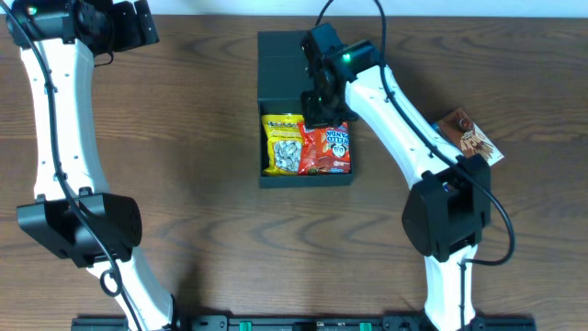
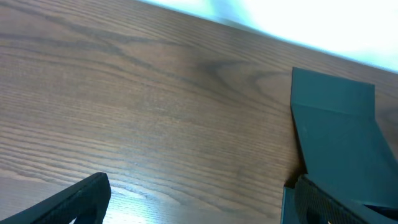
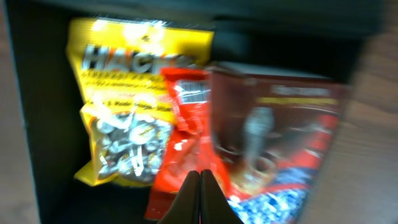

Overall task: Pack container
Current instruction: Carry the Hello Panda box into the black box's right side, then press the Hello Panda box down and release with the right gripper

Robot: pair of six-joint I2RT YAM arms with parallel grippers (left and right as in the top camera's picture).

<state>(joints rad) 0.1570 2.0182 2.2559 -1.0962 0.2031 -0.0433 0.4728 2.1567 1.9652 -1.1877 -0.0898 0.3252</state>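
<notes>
A brown wood-grain table [image 1: 202, 184] fills the overhead frame, and a pale strip is seen along its upper edge. The container [image 1: 280, 74], a dark teal-green box with its flap lid thrown open, is placed at upper centre. The left gripper [image 2: 205, 208] is seen at the upper left, its jaws spread wide over bare wood with nothing between them. The right gripper [image 3: 200, 193] is held above the container, its jaws pressed together with nothing gripped. Inside the container, a yellow snack packet [image 1: 283, 144] and a red snack packet [image 1: 331, 152] are laid side by side. A brown packet [image 1: 470, 138] is seen on the table at right.
</notes>
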